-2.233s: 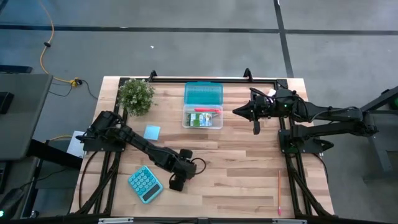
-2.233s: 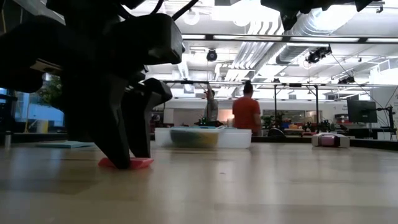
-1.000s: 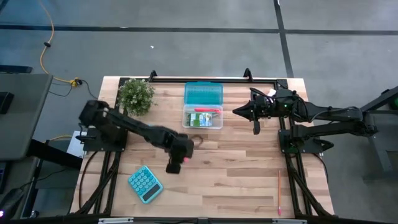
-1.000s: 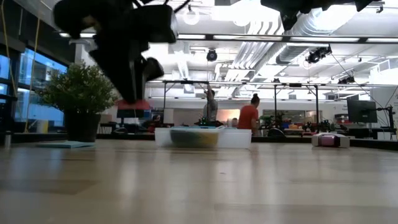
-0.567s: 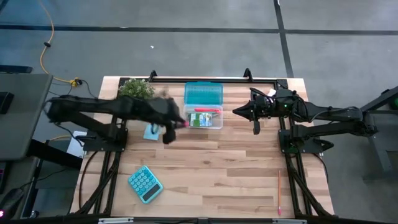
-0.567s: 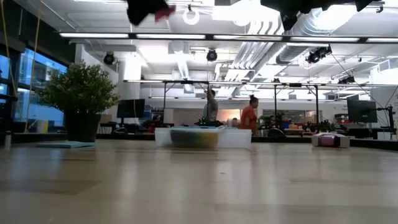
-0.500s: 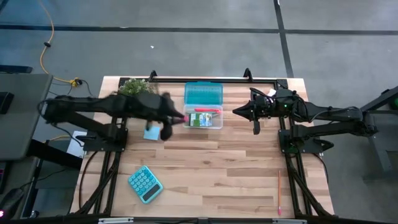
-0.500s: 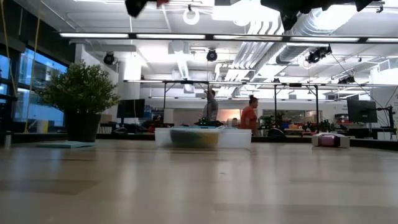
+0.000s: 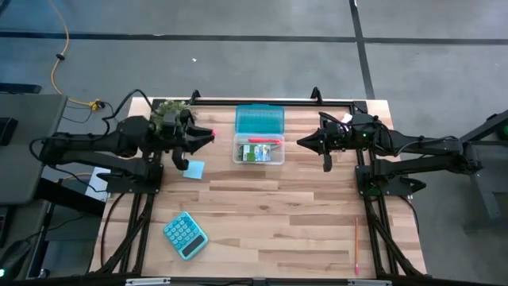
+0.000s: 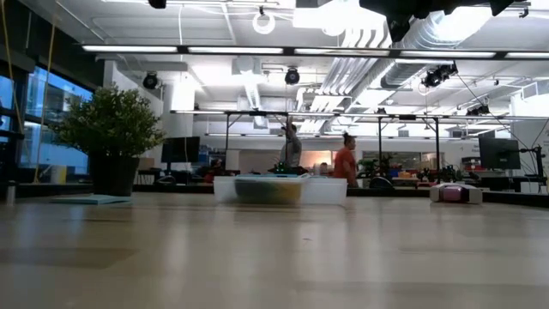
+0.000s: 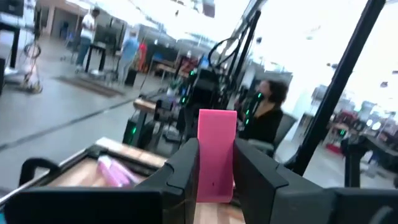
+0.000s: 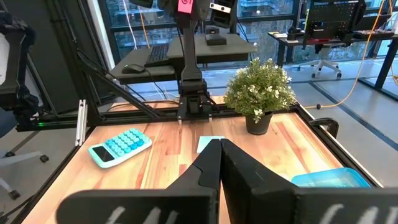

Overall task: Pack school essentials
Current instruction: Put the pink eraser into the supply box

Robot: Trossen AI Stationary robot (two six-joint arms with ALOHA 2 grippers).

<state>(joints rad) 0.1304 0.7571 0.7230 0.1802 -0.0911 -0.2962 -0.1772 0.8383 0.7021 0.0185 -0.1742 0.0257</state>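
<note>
Overhead, the left gripper [image 9: 208, 133] is raised near the plant [image 9: 168, 114] at the tabletop's [image 9: 302, 214] far-left side, its fingers [image 11: 186, 171] pinching the pink eraser [image 11: 216, 163], which stands upright between them. From above, the eraser shows only as a small pink tip at the gripper's end. Just beside the gripper, nearer the front edge, the light-blue note pad [image 9: 193, 168] lies flat on the wood. An open clear box [image 9: 259, 150] with a teal lid [image 9: 259, 120] sits at the far centre, holding a green-printed item and a pink-red pen [image 9: 263, 140]; other contents cannot be told. The teal calculator [image 9: 185, 235] rests near the front-left edge. A thin pencil [image 9: 356, 246] lies near the front-right edge, well apart from the box. The right gripper [image 9: 302, 143] waits beside the box on its right, fingers [image 12: 208, 162] pressed together. At table height, the box [image 10: 280, 190] and plant [image 10: 111, 137] appear against the room, where 2 people stand far off.
</note>
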